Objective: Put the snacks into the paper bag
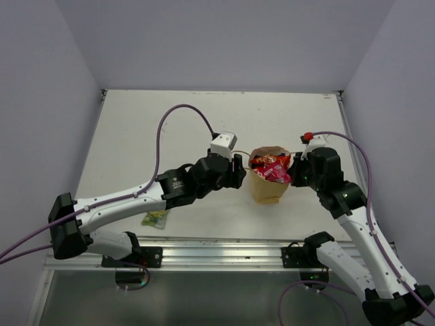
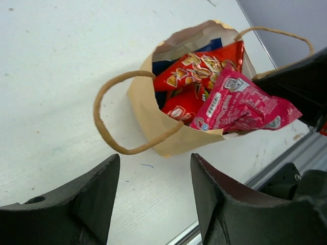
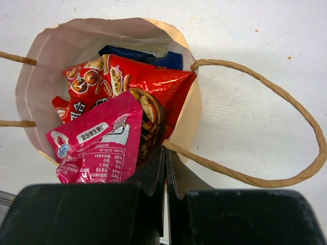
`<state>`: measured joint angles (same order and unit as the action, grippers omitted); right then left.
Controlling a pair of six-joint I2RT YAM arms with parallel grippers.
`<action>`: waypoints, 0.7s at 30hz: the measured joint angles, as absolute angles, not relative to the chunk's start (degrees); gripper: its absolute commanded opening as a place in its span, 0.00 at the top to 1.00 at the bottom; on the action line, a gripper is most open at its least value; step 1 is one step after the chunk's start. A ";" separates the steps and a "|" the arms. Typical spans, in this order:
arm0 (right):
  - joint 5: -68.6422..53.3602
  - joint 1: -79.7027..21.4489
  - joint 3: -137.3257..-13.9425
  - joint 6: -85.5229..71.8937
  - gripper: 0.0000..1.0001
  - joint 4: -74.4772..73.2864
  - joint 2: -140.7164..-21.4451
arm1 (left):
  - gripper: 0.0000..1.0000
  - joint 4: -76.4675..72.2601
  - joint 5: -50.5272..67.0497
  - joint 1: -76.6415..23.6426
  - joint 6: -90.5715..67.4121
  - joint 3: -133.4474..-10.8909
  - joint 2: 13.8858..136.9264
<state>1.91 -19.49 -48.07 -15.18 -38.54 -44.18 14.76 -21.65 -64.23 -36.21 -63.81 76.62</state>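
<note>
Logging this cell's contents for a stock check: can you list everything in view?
paper bag: one, tan, mid-table, upright, between the tools.
pink packet: one, sticking out of the bag's top.
red packets: at least two, inside the bag.
blue packet: one, deep in the bag.
green packet: one, on the table, front left.
table: one, white.
left tool: black, open, beside the bag.
right tool: black, shut on the bag's rim.

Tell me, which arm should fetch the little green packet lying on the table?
Left. The green packet lies beside the left arm's base, and the left claw is open and empty. The right claw looks pinched shut on the rim of the paper bag.
</note>
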 measured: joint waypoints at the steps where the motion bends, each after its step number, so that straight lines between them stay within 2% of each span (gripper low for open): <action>1: 1.91 -19.49 -48.07 -15.18 1.00 -38.54 -44.18 | 0.42 15.22 -23.22 -64.23 -36.45 -63.81 76.40; 4: 1.91 -19.49 -48.07 -15.18 1.00 -38.54 -44.10 | 0.41 19.88 -31.03 -64.27 -39.81 -63.77 74.70; 5: 1.91 -19.49 -48.07 -15.18 1.00 -38.54 -44.07 | 0.38 22.22 -34.24 -64.27 -42.19 -63.53 73.65; 6: 1.91 -19.49 -48.07 -15.18 1.00 -38.54 -44.07 | 0.28 24.38 -36.86 -64.20 -44.38 -63.05 72.73; 8: 1.89 -19.49 -48.07 -15.18 1.00 -38.54 -44.07 | 0.23 31.09 -42.65 -63.57 -51.99 -61.01 70.22; 11: 1.85 -19.49 -48.07 -15.16 1.00 -38.54 -43.90 | 0.22 40.45 -46.33 -61.63 -64.45 -55.24 68.84; 16: 1.48 -19.49 -47.70 -15.16 1.00 -38.50 -43.20 | 0.24 50.22 -44.62 -63.20 -82.19 -40.14 67.96; 21: 0.32 -19.49 -47.42 -15.16 1.00 -38.39 -42.70 | 0.25 55.33 -43.42 -64.97 -93.62 -31.64 59.22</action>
<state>0.32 -19.49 -47.42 -15.16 -38.39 -42.70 55.33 -43.42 -64.97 -93.62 -31.64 59.22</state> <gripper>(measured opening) 0.007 0.751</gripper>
